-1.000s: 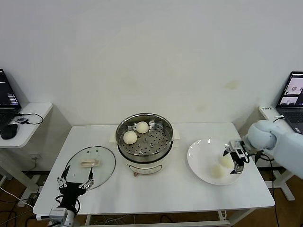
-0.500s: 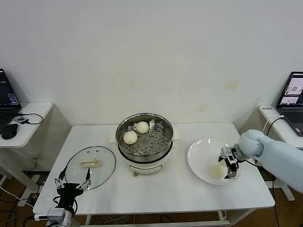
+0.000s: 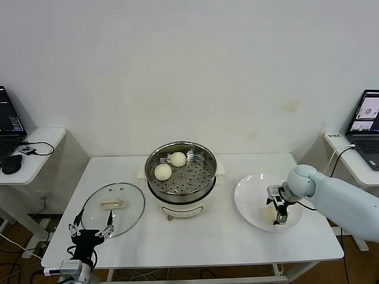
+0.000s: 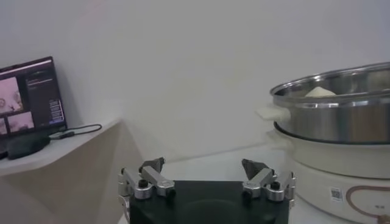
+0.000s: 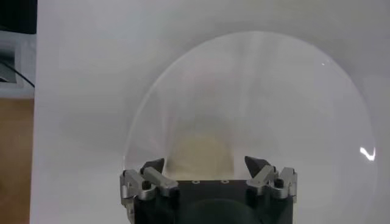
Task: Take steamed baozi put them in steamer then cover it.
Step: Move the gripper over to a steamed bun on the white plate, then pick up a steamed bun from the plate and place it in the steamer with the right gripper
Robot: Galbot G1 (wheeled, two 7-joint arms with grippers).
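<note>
The steamer (image 3: 195, 177) stands mid-table with two steamed baozi (image 3: 163, 171) (image 3: 177, 158) in its steel basket. On the white plate (image 3: 243, 192) at the right, my right gripper (image 3: 275, 212) is down over another baozi (image 3: 267, 211). The right wrist view shows that baozi (image 5: 201, 152) between the spread fingers (image 5: 152, 165), with a gap on each side; the gripper (image 5: 204, 164) is open. The glass lid (image 3: 112, 207) lies flat at the table's left. My left gripper (image 3: 92, 232) waits open just beyond the front left edge, empty (image 4: 204, 167), facing the back wall.
Side tables with laptops (image 3: 9, 121) (image 3: 367, 118) flank the white table (image 3: 201, 236). The plate (image 5: 292, 91) fills most of the right wrist view. The right forearm (image 3: 337, 198) reaches in over the table's right edge.
My right gripper has moved left across the plate and lowered around a baozi. The left gripper sank slightly at the front edge, then stayed still.
</note>
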